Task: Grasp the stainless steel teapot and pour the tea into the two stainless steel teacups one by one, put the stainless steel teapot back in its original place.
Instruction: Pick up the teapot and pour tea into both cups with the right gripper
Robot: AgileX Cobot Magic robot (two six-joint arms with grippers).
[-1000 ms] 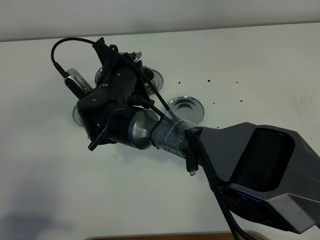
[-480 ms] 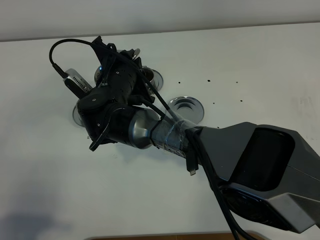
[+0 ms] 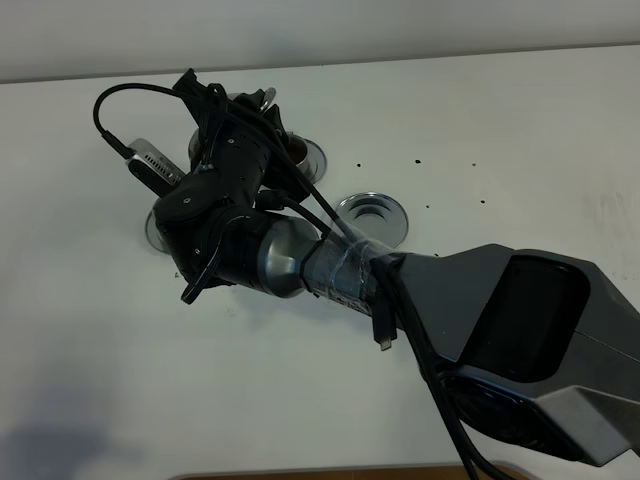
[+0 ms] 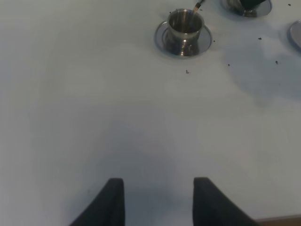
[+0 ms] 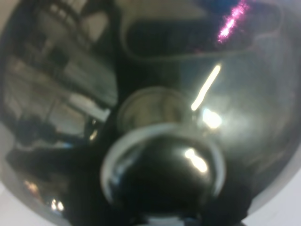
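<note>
**Right end effector closed at the teapot, above the far cups**

While the right end effector [image 3: 262, 105] is mostly hidden behind its own wrist in the high view, its jaws are closed, and the right wrist view is filled edge to edge by the stainless steel teapot [image 5: 155, 117], whose domed lid and round knob sit right at the lens. That closeness fits a grip on the pot's handle, though the contact itself cannot be seen. In the high view only a sliver of steel shows past the arm near the end effector, raised above the far left part of the bench [image 3: 520, 130].

Just beside it, one teacup's saucer [image 3: 312, 155] peeks out from behind the arm. A second saucer rim [image 3: 153, 232] shows at the arm's left side. The empty round steel saucer [image 3: 372, 215] with the ringed centre, the pot's original place, lies near the right arm's forearm, bare and apart from the cups.

The left end effector [image 4: 159, 200] hangs high over the bench with its two dark fingers [image 4: 113, 200] parted and nothing between them. Ahead of it, well apart, a stainless steel teacup [image 4: 186, 29] stands upright on its saucer, and a thin spout tip [image 4: 197, 6] points down at the cup's rim. Dark specks [image 4: 187, 71] dot the white bench near that cup.
</note>
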